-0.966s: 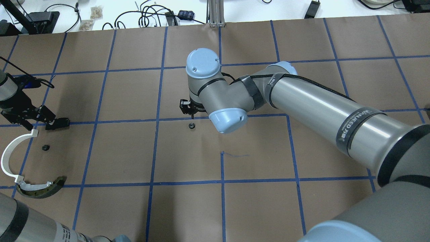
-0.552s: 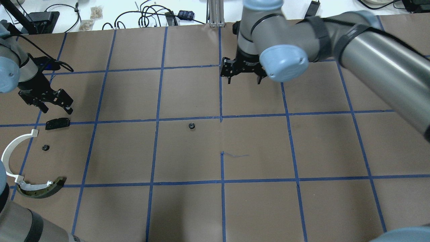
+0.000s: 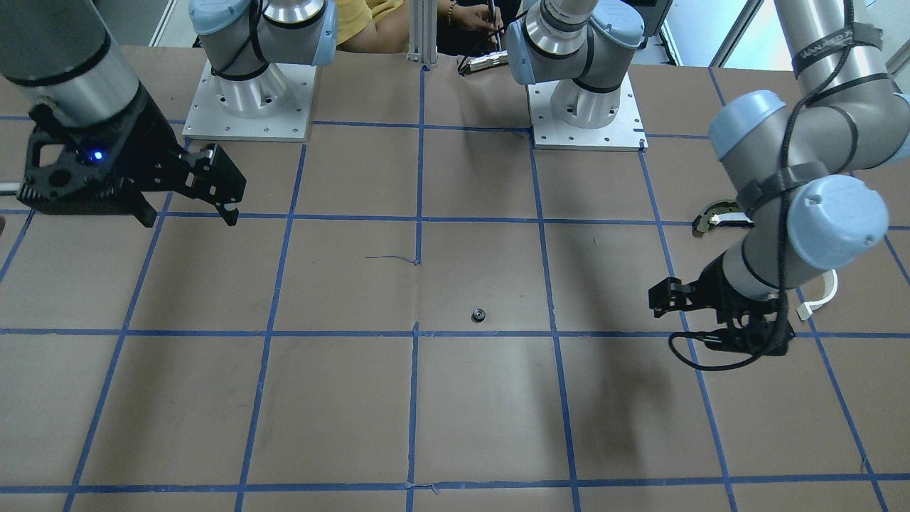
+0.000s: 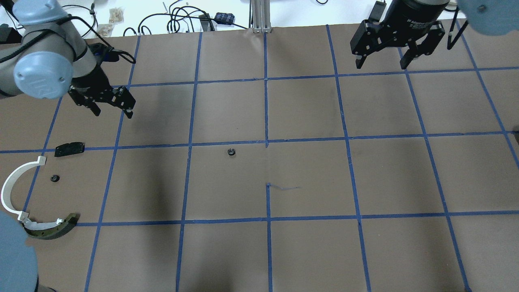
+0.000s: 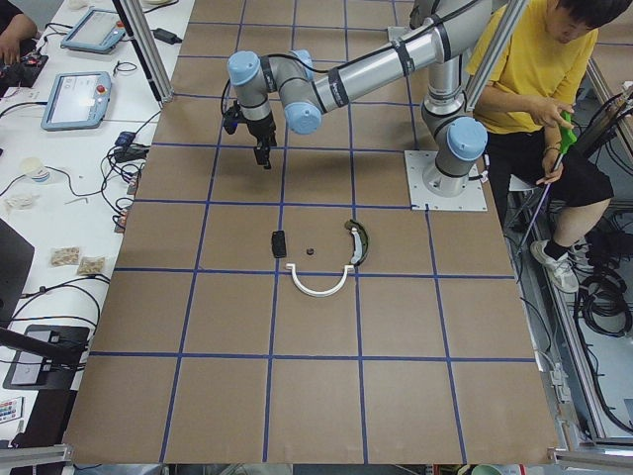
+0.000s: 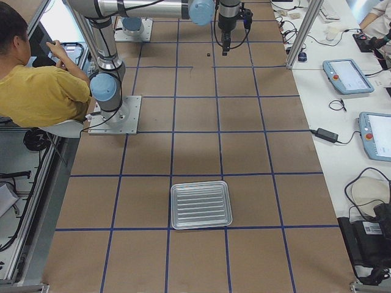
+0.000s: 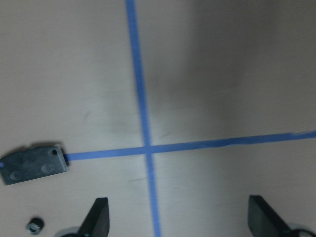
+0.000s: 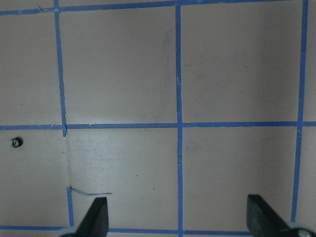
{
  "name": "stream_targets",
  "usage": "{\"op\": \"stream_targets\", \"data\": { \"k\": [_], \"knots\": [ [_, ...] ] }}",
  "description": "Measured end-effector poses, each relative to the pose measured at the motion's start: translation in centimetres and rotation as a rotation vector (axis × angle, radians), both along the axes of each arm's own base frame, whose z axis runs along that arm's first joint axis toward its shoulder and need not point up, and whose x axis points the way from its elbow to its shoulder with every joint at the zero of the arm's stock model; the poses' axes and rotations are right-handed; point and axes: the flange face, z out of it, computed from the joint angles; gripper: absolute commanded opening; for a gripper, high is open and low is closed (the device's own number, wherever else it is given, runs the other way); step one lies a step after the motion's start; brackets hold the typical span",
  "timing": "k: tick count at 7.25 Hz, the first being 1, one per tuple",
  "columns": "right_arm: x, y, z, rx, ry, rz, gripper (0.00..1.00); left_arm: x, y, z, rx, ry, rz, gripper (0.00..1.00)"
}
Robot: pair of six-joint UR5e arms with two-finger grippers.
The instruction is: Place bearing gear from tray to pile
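Note:
A small black bearing gear (image 4: 231, 152) lies alone on the brown paper near the table's middle; it also shows in the front view (image 3: 479, 314) and the right wrist view (image 8: 16, 142). The pile sits at the near left: a white curved strip (image 4: 12, 182), a dark curved piece with a pale top (image 4: 50, 229), a flat black plate (image 4: 69, 149) and a second small gear (image 4: 54, 178). My left gripper (image 4: 113, 111) is open and empty, beyond the plate. My right gripper (image 4: 381, 63) is open and empty, high at the far right. The silver tray (image 6: 201, 204) lies far out on the right end.
Blue tape lines grid the paper. Cables and boxes (image 4: 182, 18) and an aluminium post (image 4: 259, 16) stand past the far edge. An operator in a yellow shirt (image 5: 529, 69) sits behind the arm bases (image 3: 249, 107).
My right gripper has risen from just over the middle gear and swung to the far right; the gear stays put. My left gripper has moved from the black plate away and to the right.

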Motion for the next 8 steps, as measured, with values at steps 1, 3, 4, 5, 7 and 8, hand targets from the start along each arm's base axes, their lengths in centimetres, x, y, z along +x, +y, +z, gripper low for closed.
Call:
{"op": "stream_targets", "data": {
  "k": [1, 3, 4, 5, 7, 8],
  "knots": [
    [1.5, 1.7, 1.4, -0.013, 0.028, 0.034, 1.00, -5.1, 0.1, 0.1, -0.023, -0.005, 0.002, 1.00],
    [2.6, 3.4, 2.4, -0.043, 0.054, 0.089, 1.00, -13.4, 1.1, -1.4, -0.057, -0.007, -0.042, 1.00],
    [2.5, 3.7, 1.4, -0.028, 0.057, 0.122, 1.00, -16.6, 1.7, -2.6, -0.079, 0.005, -0.074, 1.00],
    [2.4, 3.9, 0.4, -0.012, 0.057, 0.141, 1.00, -19.5, 2.4, -4.1, -0.079, 0.034, -0.088, 1.00],
    [2.0, 3.9, -0.6, -0.004, 0.068, 0.155, 1.00, -23.6, 3.5, -7.2, -0.057, 0.075, -0.105, 1.00],
    [1.5, 3.8, -0.6, -0.007, 0.089, 0.158, 1.00, -24.1, 3.8, -9.0, -0.033, 0.075, -0.113, 1.00]
  ]
}}
